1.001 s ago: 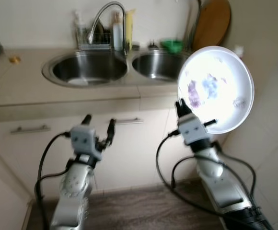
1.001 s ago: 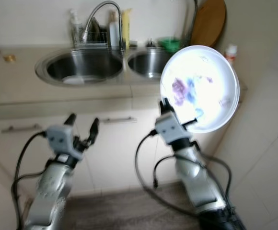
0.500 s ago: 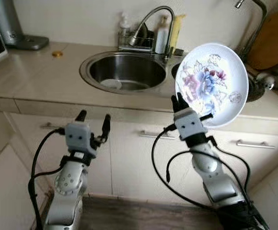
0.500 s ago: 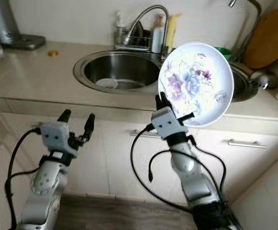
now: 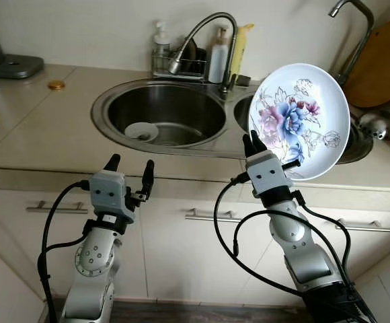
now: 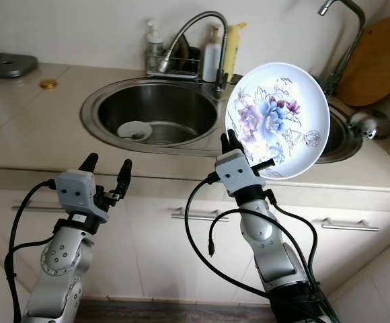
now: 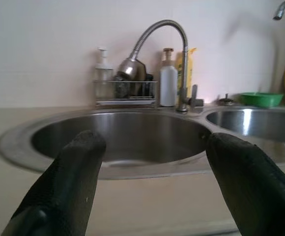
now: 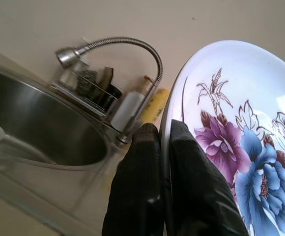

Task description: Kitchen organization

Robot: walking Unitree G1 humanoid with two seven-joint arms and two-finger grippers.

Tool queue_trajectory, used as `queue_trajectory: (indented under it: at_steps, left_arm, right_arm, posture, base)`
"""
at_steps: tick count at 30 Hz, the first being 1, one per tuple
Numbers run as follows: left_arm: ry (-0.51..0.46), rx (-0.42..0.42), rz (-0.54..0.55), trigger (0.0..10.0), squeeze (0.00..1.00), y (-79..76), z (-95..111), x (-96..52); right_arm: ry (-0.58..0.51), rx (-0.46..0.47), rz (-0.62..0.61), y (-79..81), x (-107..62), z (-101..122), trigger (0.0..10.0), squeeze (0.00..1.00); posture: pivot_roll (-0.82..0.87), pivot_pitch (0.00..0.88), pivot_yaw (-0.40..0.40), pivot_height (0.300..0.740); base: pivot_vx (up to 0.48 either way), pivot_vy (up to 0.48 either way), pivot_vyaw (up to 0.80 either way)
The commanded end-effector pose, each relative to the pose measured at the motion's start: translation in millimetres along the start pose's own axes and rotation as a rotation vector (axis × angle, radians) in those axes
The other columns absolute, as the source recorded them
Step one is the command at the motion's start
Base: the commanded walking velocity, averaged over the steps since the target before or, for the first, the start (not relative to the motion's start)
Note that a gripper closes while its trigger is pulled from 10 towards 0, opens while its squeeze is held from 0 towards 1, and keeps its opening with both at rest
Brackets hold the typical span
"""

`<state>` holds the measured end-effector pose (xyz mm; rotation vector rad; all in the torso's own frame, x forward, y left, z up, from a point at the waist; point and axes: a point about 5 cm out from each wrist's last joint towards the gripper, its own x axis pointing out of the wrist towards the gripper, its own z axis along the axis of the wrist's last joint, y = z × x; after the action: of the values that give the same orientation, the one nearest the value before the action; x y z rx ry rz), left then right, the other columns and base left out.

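My right gripper [image 5: 254, 144] is shut on the rim of a white plate [image 5: 301, 121] painted with purple and blue flowers. The plate stands upright in the air in front of the counter edge, its face toward me, before the right sink basin [image 5: 249, 114]. In the right wrist view both black fingers [image 8: 142, 187] pinch the plate's edge [image 8: 231, 147]. My left gripper [image 5: 129, 172] hangs open and empty in front of the cabinet, below the left basin [image 5: 165, 121]. A small white dish [image 5: 141, 131] lies in that basin.
A curved tap [image 5: 205, 33], soap bottles [image 5: 216, 62] and a wire rack [image 5: 175, 64] line the back of the sink. A wooden board [image 5: 383, 60] leans at the right with a second tap [image 5: 353, 27]. A small gold lid [image 5: 56, 85] lies on the counter. Cabinet handles [image 5: 212, 217] run below.
The whole view has shifted as the camera moved, bringing the sink closer and more central. My right gripper still holds the plate upright; the left stays open.
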<state>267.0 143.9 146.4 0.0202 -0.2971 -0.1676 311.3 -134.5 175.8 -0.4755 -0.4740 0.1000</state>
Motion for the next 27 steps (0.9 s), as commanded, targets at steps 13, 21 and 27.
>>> queue_trajectory:
  at_steps: [13, 21, 27]
  left_arm:
    - [-0.021, 0.023, 0.001, 10.0, 0.00, 1.3, 6, 1.9]
    - [-0.032, 0.014, 0.003, 10.0, 0.00, -0.6, 7, 3.1]
    - [-0.031, 0.016, 0.003, 10.0, 0.00, -1.2, 7, 4.0]
  right_arm:
    - [0.059, 0.145, -0.084, -12.2, 14.1, -3, 10.0, 0.00]
    - [0.098, 0.212, -0.054, -13.9, 27.3, -6, 10.0, 0.00]
    - [0.156, 0.297, -0.059, -16.9, 38.3, -11, 10.0, 0.00]
  posture:
    - [0.05, 0.000, -0.078, 0.740]
    - [0.06, 0.000, -0.082, 0.740]
    - [0.06, 0.000, -0.084, 0.740]
  base:
    - [0.480, 0.000, 0.00]
    - [0.240, 0.000, 0.00]
    - [0.000, 0.000, 0.00]
